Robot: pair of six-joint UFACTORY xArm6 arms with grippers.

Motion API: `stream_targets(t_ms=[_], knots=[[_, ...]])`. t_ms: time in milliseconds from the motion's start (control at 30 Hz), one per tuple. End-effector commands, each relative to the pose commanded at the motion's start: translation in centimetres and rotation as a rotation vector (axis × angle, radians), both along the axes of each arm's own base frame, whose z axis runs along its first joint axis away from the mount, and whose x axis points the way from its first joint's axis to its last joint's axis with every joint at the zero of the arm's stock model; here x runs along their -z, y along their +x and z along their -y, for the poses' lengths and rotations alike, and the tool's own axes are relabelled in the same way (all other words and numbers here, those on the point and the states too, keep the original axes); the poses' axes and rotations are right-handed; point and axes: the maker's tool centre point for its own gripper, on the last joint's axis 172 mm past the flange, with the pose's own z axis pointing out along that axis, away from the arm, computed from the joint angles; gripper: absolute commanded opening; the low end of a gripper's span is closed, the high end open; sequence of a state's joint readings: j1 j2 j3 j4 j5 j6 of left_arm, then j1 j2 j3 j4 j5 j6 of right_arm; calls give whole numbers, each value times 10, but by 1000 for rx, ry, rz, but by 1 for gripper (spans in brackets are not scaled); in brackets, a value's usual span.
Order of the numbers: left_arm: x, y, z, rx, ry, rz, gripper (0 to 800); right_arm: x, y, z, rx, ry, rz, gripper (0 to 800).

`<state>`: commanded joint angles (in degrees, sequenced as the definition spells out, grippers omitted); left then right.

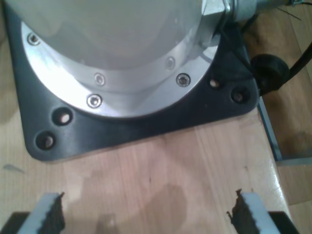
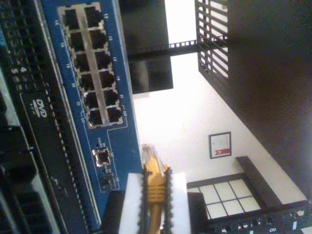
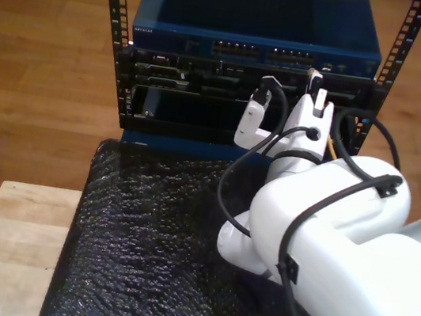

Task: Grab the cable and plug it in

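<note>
The second gripper [image 2: 155, 204] pinched the cable [image 2: 155, 183] plug-forward, just short of the blue switch [image 2: 92, 73], ready for insertion; the first gripper [image 1: 148, 214] stood open, empty.

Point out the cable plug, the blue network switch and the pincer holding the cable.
cable plug [image 2: 147, 152], second wrist view, on its clear tip.
blue network switch [image 2: 119, 134], second wrist view, on its bare front panel below the ports.
second pincer [image 2: 155, 195], second wrist view, midway between the pads, clamped on the cable.

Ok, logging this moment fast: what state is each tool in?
My first gripper: open, holding nothing.
My second gripper: closed on the cable, clear plug toward the blue switch.
</note>
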<state>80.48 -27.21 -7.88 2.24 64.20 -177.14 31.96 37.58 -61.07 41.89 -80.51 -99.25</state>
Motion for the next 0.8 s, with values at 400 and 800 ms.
stream_targets(t_ms=[400,800], knots=[[0,0,-1,0,2,0,800,5,18,-3,31,-32,18,0],[0,0,-1,0,2,0,800,8,24,5,72,-49,16,0]])
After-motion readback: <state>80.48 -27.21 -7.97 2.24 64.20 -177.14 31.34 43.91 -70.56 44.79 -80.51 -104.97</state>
